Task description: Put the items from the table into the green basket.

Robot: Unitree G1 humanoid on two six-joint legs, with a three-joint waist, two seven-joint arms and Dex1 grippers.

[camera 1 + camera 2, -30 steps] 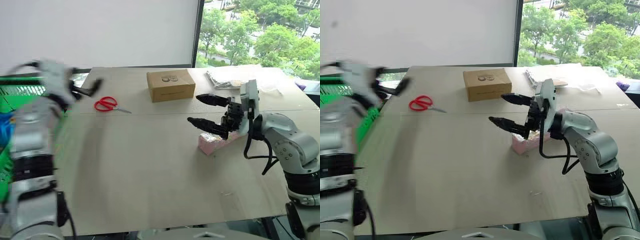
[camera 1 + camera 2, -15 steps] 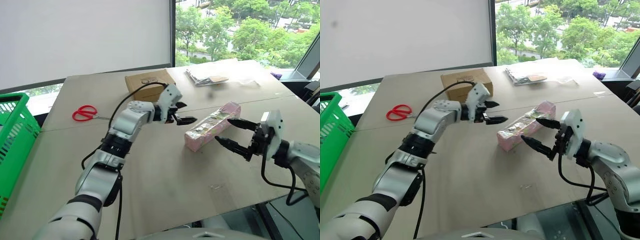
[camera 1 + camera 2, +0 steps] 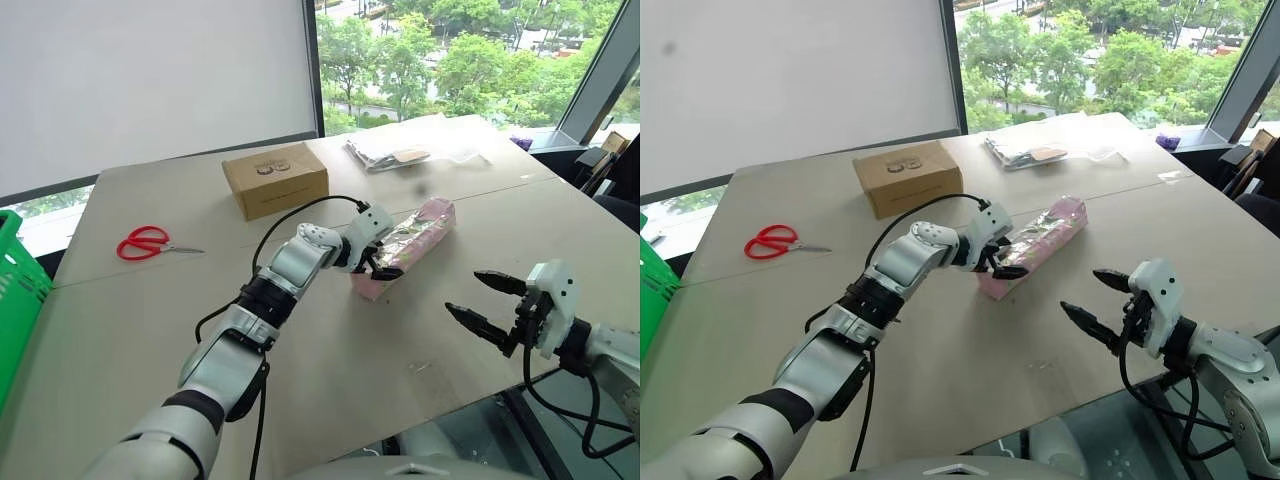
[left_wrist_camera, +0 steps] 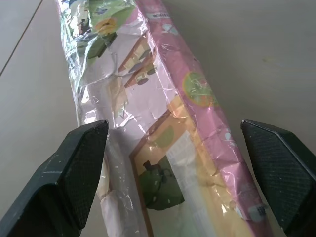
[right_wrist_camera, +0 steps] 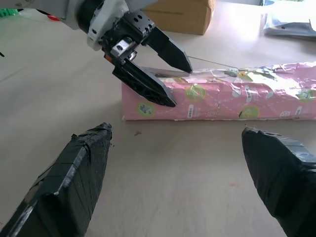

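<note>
Left fingers wide apart, straddling pink pack end — right fingers apart, empty.

On the table, the scissors lie left of the box, the long pack to its right and nearer.

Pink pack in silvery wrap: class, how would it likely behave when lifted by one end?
The pink pack is long, so gripped at its near end it would probably droop or swing. Its crinkled glossy film looks slippery between the left pincer fingers. Flat sides suggest it won't roll.
</note>
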